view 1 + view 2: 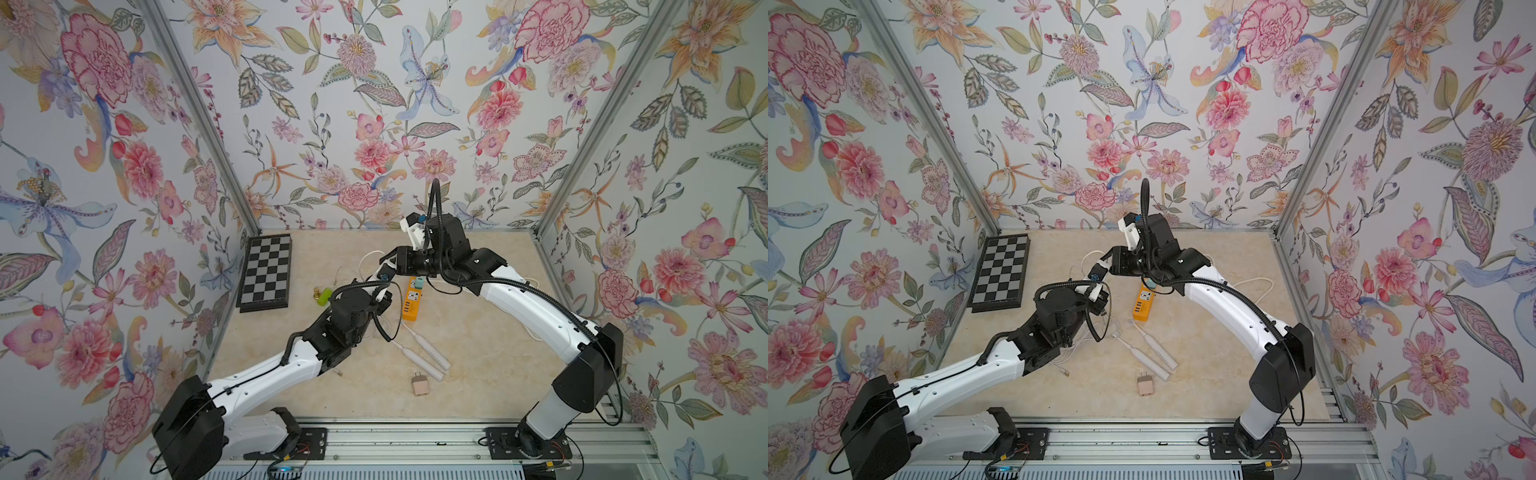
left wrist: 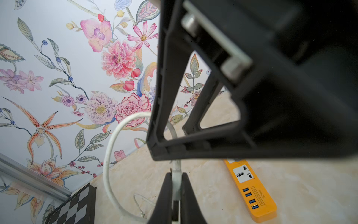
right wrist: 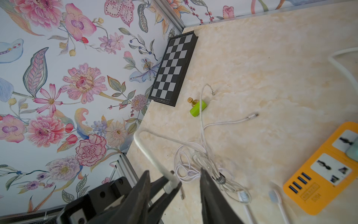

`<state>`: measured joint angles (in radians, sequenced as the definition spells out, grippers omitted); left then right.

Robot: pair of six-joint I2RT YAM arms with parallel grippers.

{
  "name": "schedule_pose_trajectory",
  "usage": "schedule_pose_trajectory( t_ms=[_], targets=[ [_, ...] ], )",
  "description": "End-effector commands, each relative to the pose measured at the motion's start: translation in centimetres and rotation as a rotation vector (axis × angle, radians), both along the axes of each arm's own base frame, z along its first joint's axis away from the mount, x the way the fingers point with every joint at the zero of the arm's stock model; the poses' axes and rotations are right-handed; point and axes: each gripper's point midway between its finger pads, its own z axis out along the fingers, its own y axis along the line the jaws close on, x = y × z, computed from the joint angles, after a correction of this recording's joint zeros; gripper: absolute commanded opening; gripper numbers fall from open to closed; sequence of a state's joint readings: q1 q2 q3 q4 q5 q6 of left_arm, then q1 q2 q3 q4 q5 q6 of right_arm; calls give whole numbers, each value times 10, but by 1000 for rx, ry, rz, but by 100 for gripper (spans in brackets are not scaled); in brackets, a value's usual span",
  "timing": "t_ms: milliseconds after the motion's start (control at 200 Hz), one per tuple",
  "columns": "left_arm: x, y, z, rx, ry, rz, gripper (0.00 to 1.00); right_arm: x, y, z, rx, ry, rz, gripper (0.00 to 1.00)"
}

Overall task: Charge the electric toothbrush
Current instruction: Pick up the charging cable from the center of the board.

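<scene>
Bright, even, diffuse light; only faint, soft shadows on the tabletop (image 1: pixel 478 374). Both top views bow at the edges; wrist views blur the close foreground.

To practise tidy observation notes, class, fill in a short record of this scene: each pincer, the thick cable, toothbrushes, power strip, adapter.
left pincer: shut on the cable's end
right pincer: open, fingers either side of that end
cable: white, thick, looping upward
toothbrushes: two, lying side by side
strip: orange, beyond the toothbrushes
adapter: pink, loose, by the toothbrush handles
</scene>
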<state>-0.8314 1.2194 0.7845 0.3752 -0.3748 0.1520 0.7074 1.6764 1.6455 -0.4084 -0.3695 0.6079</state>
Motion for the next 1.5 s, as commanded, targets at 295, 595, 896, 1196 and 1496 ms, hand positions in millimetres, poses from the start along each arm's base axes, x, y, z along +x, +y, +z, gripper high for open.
schedule_pose_trajectory(
  t_ms=[295,595,896,1196,1496],
  targets=[
    [2,-3,10,57,-17,31,0,5,12,-4,-15,9,26,16],
    [1,-4,17,42,-4,37,11,7,7,2,-5,-13,48,0],
    [-41,-4,31,-230,143,-225,56,4,-28,20,84,-174,200,0],
    [-53,-20,36,-423,240,-475,58,-20,-59,27,210,-322,327,0],
    [-44,-32,41,-568,265,-604,53,-51,-61,35,310,-421,457,0]
  ],
)
